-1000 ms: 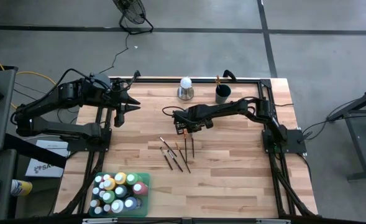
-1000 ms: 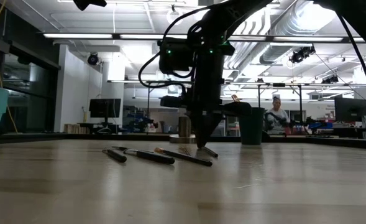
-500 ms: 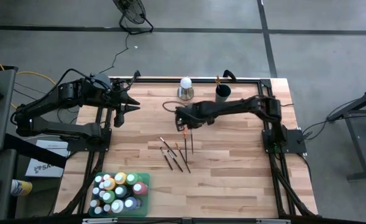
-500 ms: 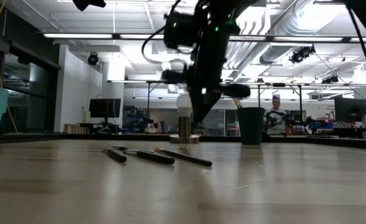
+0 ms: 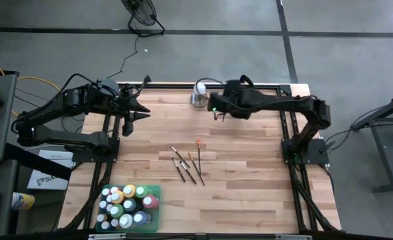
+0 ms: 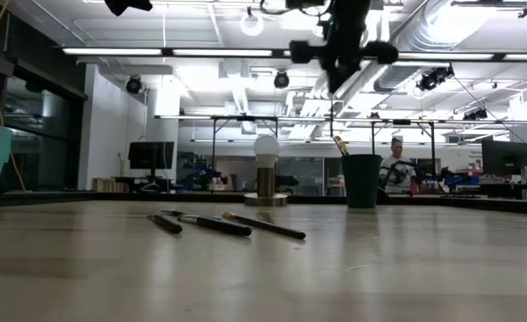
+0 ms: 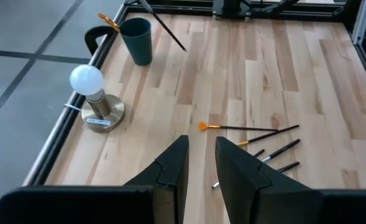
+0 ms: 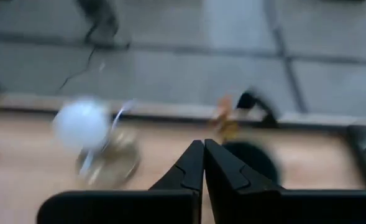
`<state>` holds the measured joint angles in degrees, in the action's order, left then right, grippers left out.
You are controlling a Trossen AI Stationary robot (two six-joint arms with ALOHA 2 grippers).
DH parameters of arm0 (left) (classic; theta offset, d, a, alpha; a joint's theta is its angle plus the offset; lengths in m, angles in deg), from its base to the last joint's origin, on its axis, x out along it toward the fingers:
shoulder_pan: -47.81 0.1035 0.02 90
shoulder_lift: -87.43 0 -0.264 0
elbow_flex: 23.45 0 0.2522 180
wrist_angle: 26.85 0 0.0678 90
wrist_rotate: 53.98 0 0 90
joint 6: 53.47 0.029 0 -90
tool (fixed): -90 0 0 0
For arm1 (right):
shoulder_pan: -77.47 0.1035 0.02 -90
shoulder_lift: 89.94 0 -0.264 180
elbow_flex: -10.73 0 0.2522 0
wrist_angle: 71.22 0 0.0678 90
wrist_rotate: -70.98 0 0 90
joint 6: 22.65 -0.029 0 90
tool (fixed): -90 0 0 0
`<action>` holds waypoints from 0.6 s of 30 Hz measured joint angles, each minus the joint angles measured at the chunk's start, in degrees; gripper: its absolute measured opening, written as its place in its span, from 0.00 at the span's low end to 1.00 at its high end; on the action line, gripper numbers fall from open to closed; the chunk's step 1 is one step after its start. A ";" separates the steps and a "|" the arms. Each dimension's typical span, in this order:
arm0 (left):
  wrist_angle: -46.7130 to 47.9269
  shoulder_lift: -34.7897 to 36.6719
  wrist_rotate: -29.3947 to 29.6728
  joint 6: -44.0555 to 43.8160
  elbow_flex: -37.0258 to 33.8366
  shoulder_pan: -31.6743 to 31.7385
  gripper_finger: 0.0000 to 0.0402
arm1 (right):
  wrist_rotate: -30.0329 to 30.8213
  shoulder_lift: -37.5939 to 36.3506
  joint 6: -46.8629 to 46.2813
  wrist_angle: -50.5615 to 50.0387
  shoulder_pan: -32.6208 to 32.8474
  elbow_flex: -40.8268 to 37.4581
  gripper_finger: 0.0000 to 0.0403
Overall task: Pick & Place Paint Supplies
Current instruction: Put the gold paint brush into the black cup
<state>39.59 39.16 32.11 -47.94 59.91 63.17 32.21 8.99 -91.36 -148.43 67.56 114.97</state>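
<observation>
Brushes (image 5: 189, 165) loose on counter (image 5: 249, 180) centre; light, thin, stiff, prone to roll, so pinch mid-shaft, likely. Bottles (image 5: 126, 203) in green tray (image 5: 157, 190) at 7 o'clock; smooth, maybe slippery. Right hand (image 5: 221, 117) high near 12 o'clock, fingers together, whether holding brush unclear. Left hand (image 5: 131, 122) at 10 o'clock, fingers slightly apart, empty.

no text, labels or numbers can be read

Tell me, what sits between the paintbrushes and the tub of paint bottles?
Nothing: the high view shows bare wood between the brushes and the green tub of paint bottles.
</observation>
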 joint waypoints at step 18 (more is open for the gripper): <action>-0.04 0.00 0.06 -1.34 0.00 0.01 0.19 | 13.20 -0.88 2.92 0.38 -14.28 -2.71 0.01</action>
<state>39.55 39.16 32.16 -49.29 59.91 63.19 45.42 8.12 -88.44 -148.06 53.28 112.26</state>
